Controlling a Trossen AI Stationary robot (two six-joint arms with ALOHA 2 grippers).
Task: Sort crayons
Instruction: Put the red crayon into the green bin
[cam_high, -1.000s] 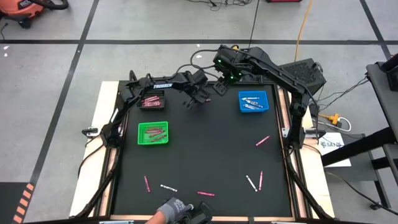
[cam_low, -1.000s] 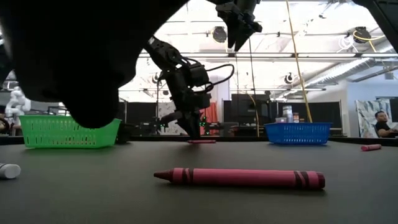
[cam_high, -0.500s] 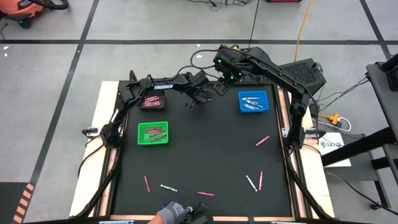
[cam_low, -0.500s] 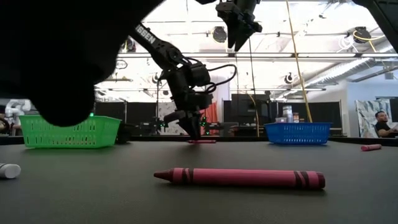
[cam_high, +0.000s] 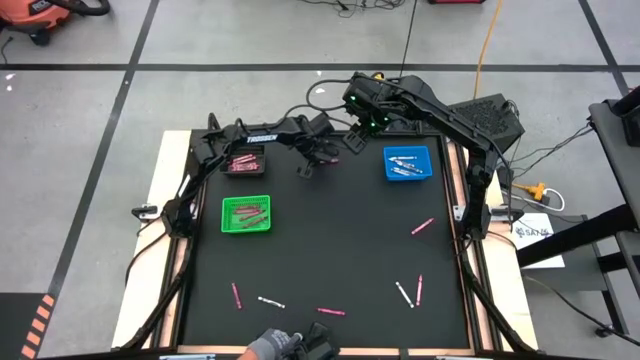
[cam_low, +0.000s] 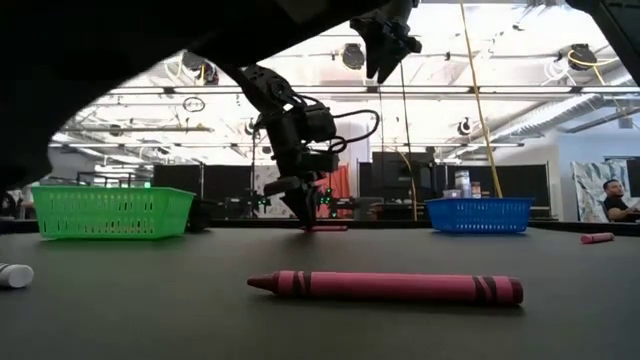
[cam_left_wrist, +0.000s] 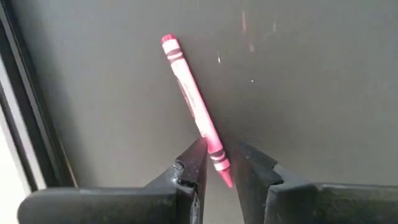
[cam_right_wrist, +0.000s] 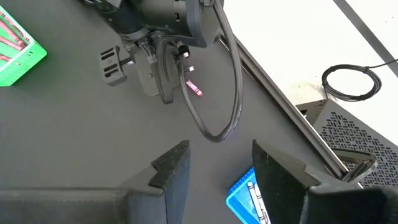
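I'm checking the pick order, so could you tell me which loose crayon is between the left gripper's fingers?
The pink crayon near the table's far edge, between the left gripper's fingers; most of the other loose crayons lie far away near the front edge.

Left gripper low, jaws apart.

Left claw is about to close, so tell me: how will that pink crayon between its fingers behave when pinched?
The pink crayon looks like a stiff, thin stick, so it probably won't bend. The left claw straddles only its end, so it may pivot or droop when lifted. Being round and lying flat on the mat, it could roll if nudged.
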